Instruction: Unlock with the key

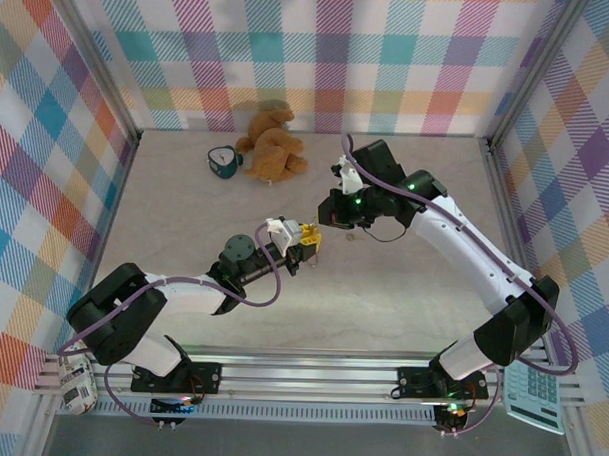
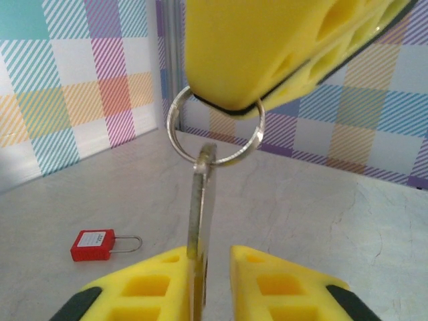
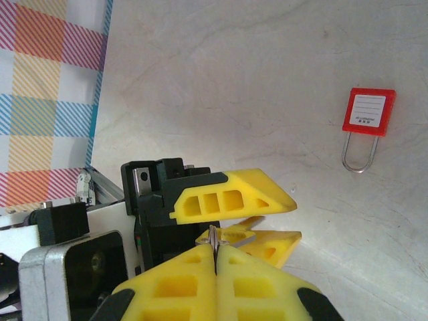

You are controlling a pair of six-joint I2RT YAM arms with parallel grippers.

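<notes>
Right now it's a mid-air hand-over: right fingers [image 3: 174,287] pinched tight on the ring [image 2: 214,127], the key [image 2: 202,207] dangling between the left fingers [image 2: 154,284], which stand slightly apart around its blade. Next, I'd say, they must clamp squarely before heading for the red padlock [image 2: 92,245] off to their side.

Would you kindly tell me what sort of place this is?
Probably a lab robot cell: plaid walls enclose a tabletop, with the left arm and right arm bolted to an aluminium rail.
</notes>
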